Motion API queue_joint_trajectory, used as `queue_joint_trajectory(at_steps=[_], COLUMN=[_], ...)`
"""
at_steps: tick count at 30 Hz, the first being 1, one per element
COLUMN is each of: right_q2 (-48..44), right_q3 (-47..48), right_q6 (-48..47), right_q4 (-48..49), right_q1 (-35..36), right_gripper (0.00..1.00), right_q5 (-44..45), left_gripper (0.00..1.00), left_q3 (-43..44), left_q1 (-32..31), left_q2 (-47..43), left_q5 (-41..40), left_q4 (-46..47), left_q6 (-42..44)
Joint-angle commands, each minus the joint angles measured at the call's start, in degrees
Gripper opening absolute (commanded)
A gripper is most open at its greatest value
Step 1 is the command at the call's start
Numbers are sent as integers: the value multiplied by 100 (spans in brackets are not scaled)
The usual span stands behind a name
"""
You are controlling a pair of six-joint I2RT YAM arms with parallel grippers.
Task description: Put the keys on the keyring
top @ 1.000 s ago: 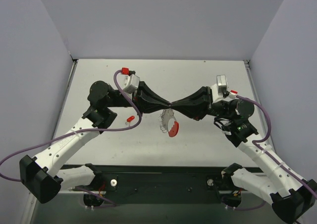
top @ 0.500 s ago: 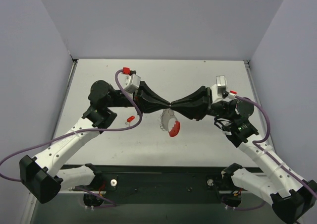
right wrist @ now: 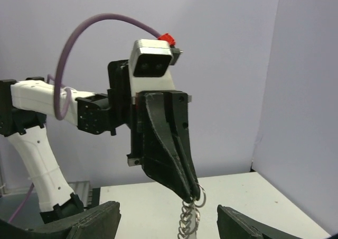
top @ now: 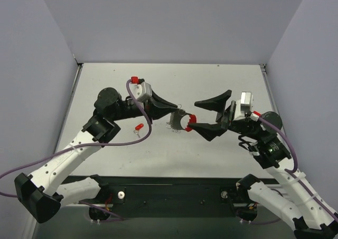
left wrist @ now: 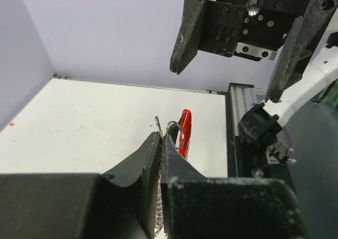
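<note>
Keyring (left wrist: 185,130) over white table (top: 211,80), lavender walls (top: 174,22) around

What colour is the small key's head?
Red, on the key; clearest in the top view.

Both arms reach in over the desk from the near edge, elbows bent outward and forearms pointing toward each other at mid-desk. The left arm (top: 79,144) holds its wrist roughly level, and the left tool (top: 177,108) has its dark fingers (left wrist: 150,154) pressed flat together, pinching the keyring (left wrist: 185,129) at the tips. The right arm (top: 274,154) faces it from the other side. The right tool (top: 193,113) is spread wide, one finger above the other, tips just short of the left tool's.
</note>
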Motion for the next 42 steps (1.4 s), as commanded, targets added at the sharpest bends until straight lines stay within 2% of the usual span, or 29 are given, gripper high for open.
queue_joint_trajectory(at_steps=[1,3,10,13,22,26,28,29,36,39,42], right_q2=[-110,-84,92,171,496,829,979,1162,1910,2165,2446], right_q3=[283,301,310,310,345,424,477,512,741,715,583], right_q6=[-689,-743,-831,-822,-779,-665,-603,-550,-208,-128,30], right_q4=[-399,-470,-576,-576,-584,-602,-707,-768,-1252,-1349,-1183], right_q1=[-44,-52,-96,-114,-132,-132,-132,-132,-53,-26,-44], right_gripper=[74,74,74,74,75,75,88,100,100,100,100], right_q5=[435,470,523,550,558,777,979,1058,1735,2007,1991], left_gripper=[0,0,0,0,0,0,0,0,0,0,0], left_q3=[-243,-331,-1033,-1279,-1807,-1966,-2027,-2053,-2273,-2379,-2484], left_q1=[-188,-241,-680,-751,-830,-839,-830,-830,-699,-330,398], left_q2=[-525,-630,-1219,-1465,-2019,-2221,-2274,-2318,-2301,-2248,-2292], left_q5=[-593,-611,-1059,-1165,-1340,-1830,-2139,-2419,-3923,-4502,-4470], left_q4=[67,32,259,287,480,497,471,480,506,559,533], left_q6=[727,781,2123,2441,2785,2750,2654,2601,2153,1462,846])
